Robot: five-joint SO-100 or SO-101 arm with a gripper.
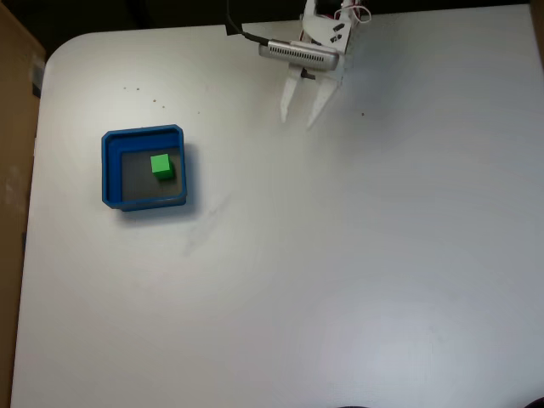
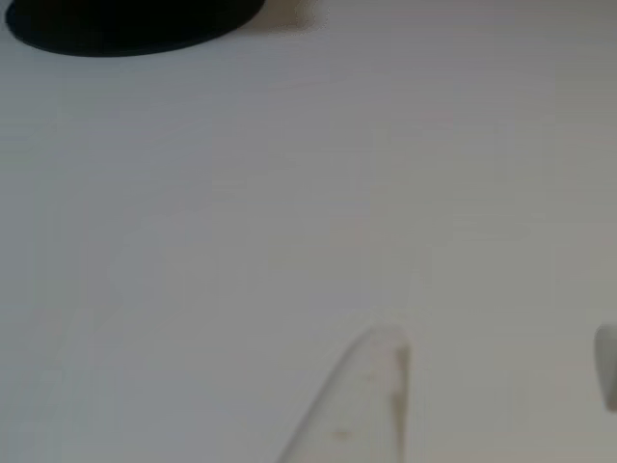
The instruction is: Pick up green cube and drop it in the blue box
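In the fixed view the green cube [image 1: 162, 166] rests on the grey floor of the blue box [image 1: 109, 170], right of the floor's centre, at the table's left. My white gripper [image 1: 298, 121] hangs near the table's top edge, far to the right of the box, its two fingers spread apart with nothing between them. In the other view two white fingertips [image 2: 376, 371] rise from the bottom edge over bare white table; my gripper [image 2: 496, 371] is open there too.
The white table [image 1: 340, 272] spreads wide to the right and below. A brown board [image 1: 13, 127] stands along the left edge. A dark rounded shape [image 2: 125, 24] lies at the top left of the other view.
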